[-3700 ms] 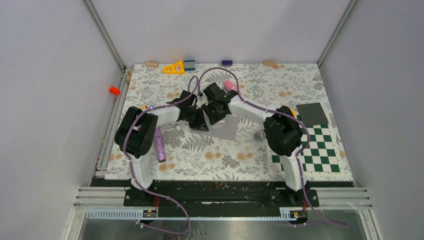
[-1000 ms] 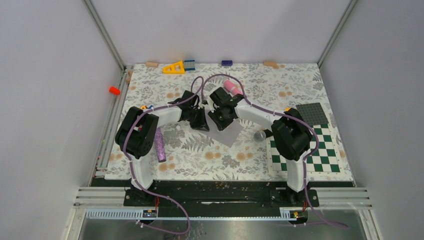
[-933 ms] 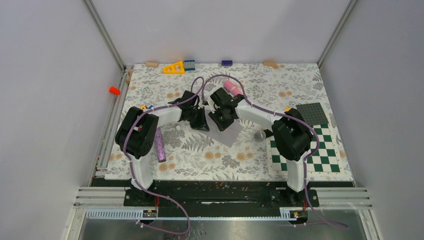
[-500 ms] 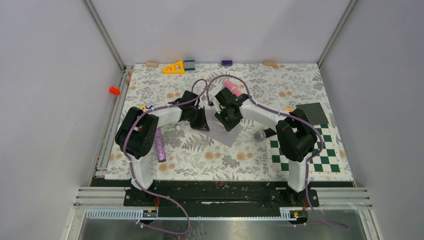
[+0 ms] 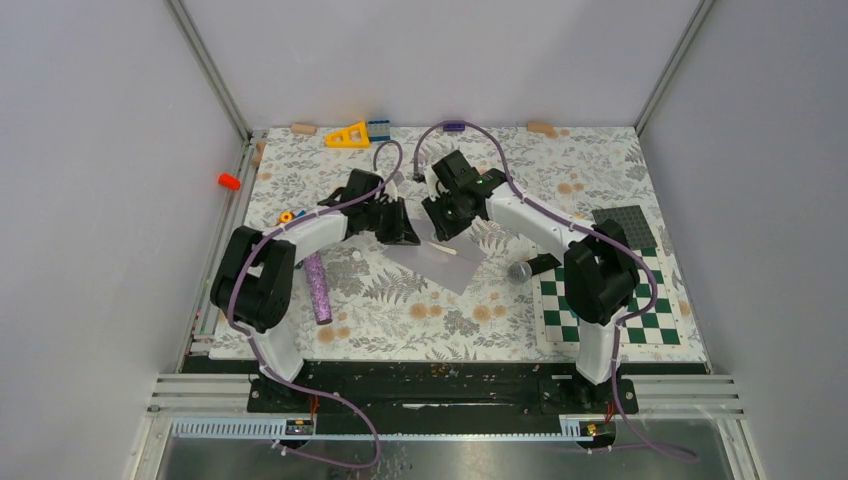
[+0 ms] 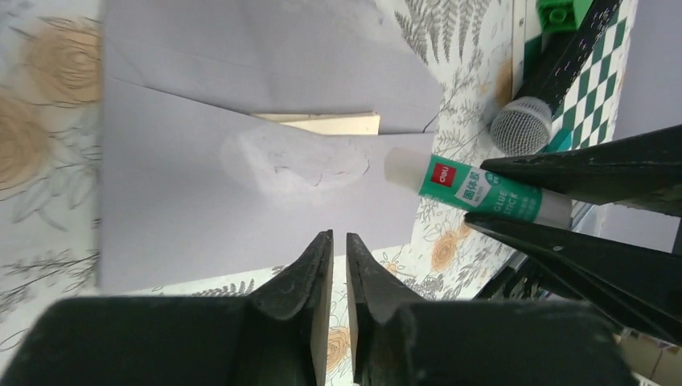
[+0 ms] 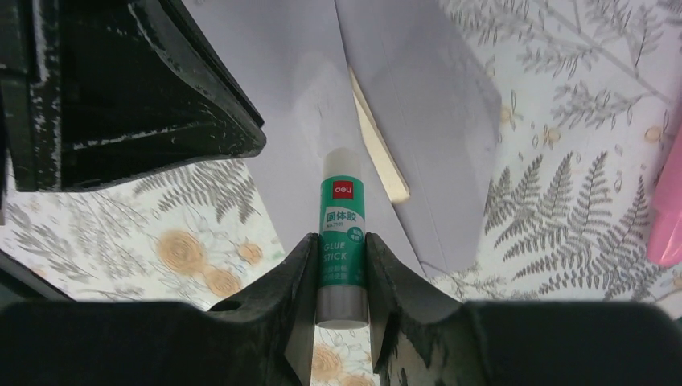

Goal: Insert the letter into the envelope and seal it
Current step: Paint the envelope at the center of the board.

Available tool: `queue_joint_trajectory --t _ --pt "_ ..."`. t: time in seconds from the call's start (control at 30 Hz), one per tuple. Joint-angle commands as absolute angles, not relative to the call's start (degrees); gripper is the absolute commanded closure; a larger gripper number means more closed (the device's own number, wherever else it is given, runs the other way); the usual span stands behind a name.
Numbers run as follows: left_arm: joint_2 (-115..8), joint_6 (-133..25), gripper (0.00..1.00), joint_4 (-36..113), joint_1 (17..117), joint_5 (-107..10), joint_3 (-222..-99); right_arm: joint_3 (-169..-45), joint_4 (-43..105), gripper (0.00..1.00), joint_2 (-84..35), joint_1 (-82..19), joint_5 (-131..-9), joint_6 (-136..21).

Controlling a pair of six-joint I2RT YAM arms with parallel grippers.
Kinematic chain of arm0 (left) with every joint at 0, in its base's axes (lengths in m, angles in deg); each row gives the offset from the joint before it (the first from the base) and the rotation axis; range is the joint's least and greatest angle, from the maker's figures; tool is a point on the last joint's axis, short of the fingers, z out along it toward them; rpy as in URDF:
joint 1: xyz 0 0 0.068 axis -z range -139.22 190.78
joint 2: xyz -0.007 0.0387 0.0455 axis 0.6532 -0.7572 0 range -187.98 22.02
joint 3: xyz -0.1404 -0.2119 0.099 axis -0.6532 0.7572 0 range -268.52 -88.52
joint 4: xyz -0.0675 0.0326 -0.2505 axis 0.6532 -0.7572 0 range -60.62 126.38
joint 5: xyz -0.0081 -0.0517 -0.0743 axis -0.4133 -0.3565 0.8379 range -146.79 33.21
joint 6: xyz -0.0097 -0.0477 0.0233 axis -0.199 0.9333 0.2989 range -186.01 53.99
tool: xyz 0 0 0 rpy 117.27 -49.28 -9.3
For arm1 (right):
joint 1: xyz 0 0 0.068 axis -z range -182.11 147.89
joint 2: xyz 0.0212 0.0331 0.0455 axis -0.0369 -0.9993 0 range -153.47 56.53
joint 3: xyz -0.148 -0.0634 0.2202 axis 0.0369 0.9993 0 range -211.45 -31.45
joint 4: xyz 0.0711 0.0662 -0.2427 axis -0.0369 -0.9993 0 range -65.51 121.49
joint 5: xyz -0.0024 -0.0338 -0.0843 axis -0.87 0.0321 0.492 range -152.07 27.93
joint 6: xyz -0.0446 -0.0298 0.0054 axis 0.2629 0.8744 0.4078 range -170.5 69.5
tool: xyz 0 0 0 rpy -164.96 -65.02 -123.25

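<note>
The envelope (image 5: pixel 440 265) lies flat on the surface (image 5: pixel 400 310), flap open, the letter (image 6: pixel 322 123) peeking out; the right claw (image 7: pixel 342 245) grips a glue stick (image 7: pixel 343 211) aimed at it, presumably for sealing; the left claw (image 6: pixel 338 241), barely parted and empty, hovers alongside.

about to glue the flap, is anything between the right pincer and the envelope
Nothing visible does. The right pincer holds the glue stick, its tip right at the open envelope. The left pincer sits off to one side, not in that path.
</note>
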State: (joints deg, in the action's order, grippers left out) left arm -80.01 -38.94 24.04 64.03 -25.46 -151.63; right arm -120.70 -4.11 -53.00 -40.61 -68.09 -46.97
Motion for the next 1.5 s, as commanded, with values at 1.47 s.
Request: queue_joint_trajectory --t 1.47 --pt "-92.32 -39.6 1.0 16.4 63.72 -42.75 -161.72 -135.83 -6.48 1.0 -69.66 -42.89 -69.1 -57.12"
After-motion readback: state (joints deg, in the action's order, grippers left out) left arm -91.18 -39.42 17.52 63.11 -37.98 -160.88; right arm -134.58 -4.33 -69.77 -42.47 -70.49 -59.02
